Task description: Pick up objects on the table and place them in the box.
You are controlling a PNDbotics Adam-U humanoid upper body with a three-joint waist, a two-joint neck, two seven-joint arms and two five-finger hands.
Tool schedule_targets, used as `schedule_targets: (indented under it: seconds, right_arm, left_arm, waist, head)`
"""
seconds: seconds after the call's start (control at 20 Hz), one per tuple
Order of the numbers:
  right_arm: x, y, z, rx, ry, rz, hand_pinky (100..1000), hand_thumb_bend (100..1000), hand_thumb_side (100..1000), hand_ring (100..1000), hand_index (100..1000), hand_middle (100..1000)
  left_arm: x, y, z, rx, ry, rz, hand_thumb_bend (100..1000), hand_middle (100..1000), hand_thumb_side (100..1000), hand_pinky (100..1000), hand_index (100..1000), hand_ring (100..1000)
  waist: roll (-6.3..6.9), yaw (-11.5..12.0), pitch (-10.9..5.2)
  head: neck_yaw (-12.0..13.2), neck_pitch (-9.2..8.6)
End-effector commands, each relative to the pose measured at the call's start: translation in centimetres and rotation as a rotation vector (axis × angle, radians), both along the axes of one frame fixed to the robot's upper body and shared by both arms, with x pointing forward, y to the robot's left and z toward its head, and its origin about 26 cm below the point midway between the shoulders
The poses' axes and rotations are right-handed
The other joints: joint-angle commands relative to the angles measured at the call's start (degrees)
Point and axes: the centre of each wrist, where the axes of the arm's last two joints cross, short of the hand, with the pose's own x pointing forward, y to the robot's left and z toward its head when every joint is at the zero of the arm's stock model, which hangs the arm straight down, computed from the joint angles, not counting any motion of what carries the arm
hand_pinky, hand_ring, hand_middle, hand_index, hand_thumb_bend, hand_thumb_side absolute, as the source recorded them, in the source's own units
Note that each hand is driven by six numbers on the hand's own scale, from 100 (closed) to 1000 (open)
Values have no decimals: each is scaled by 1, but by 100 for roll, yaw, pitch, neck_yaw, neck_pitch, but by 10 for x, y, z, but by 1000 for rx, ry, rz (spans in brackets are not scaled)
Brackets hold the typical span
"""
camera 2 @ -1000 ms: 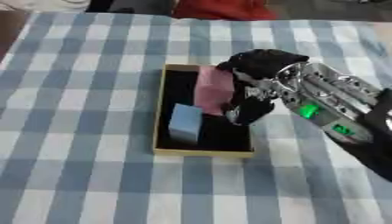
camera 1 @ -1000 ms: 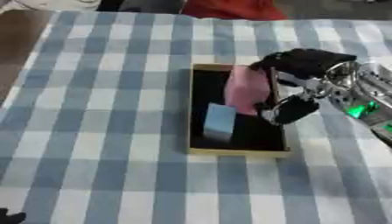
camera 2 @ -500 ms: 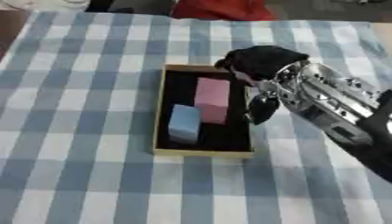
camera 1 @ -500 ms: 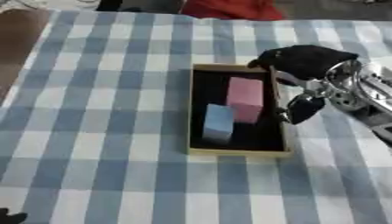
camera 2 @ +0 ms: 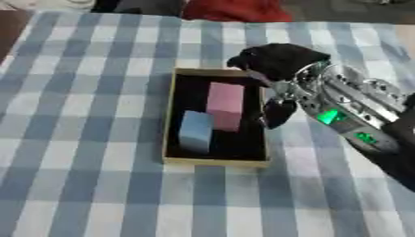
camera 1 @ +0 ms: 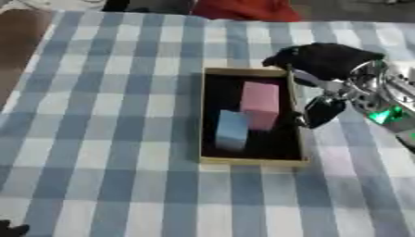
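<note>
**A:** Where are the blocks?

**B:** Both are in the box (camera 1: 212,159). The pink block (camera 1: 260,102) lies just to the left of the right hand (camera 1: 324,69), near the box's right wall. The blue block (camera 1: 232,130) sits beside the pink one, touching it, a bit farther from the hand and more toward the robot.

**A:** What does the box look like?

**B:** It is black inside with a tan rim. It lies on a cloth (camera 1: 105,139) with blue and white squares.

**A:** Is the hand holding something?

**B:** No. The right hand is over the right edge of the box. Its fingers are spread apart and a bit bent, with nothing between them. The thumb (camera 2: 277,113) hangs down by the rim, next to the pink block. I cannot tell if it touches the rim.

**A:** And the other hand?

**B:** Only a dark tip (camera 1: 11,228) shows in the low left corner, far from the box. I cannot tell if it is the left hand.
</note>
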Motion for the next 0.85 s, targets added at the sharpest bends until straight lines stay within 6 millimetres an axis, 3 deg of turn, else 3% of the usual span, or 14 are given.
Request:
schedule_targets:
  seconds: [0.05, 0.1, 0.2, 0.25, 0.5, 0.65, 0.7, 0.85]
  right_arm:
    - [-10, -9, 28, 28, -154, 22, 900, 319, 100, 891, 1000, 850]
    - [-12, -13, 35, 40, -222, 31, 895, 206, 100, 870, 1000, 829]
    - [-15, -25, 49, 102, -380, 38, 879, 100, 100, 827, 953, 782]
    - [-16, -31, 52, 150, -451, 49, 878, 100, 120, 821, 942, 774]
    - [-18, -58, 44, 458, -701, 129, 840, 100, 644, 742, 840, 699]
    - [-18, -66, 32, 589, -776, 182, 840, 100, 644, 742, 840, 699]
    - [-18, -67, 30, 608, -785, 189, 841, 100, 726, 730, 823, 689]
    - [-17, -74, 24, 675, -845, 195, 836, 100, 789, 727, 810, 686]
  left_arm:
    - [0, 3, 5, 2, -24, 2, 100, 504, 492, 668, 658, 644]
    - [0, 4, 5, 0, -26, 3, 100, 505, 492, 668, 657, 644]
    - [0, 5, 5, -4, -29, 8, 100, 505, 493, 667, 657, 644]
    - [0, 5, 5, -6, -32, 11, 100, 505, 493, 667, 657, 644]
    - [1, 6, 6, -20, -42, 17, 100, 504, 497, 667, 657, 644]
    - [1, 6, 7, -25, -46, 16, 100, 504, 497, 667, 657, 644]
    - [1, 6, 7, -27, -47, 16, 100, 504, 499, 666, 657, 643]
    - [3, 6, 8, -65, -66, 29, 100, 503, 508, 664, 656, 642]
  waist:
    - [21, -31, -143]
    - [25, -48, -151]
    - [30, -90, -162]
    - [30, -110, -164]
    - [43, -218, -175]
    - [48, -230, -175]
    - [53, -233, -177]
    - [128, -378, -200]
  head:
    - [52, 6]
    - [70, 16]
    - [126, 34]
    - [151, 39]
    - [242, 54]
    - [256, 55]
    - [261, 59]
    - [422, 131]
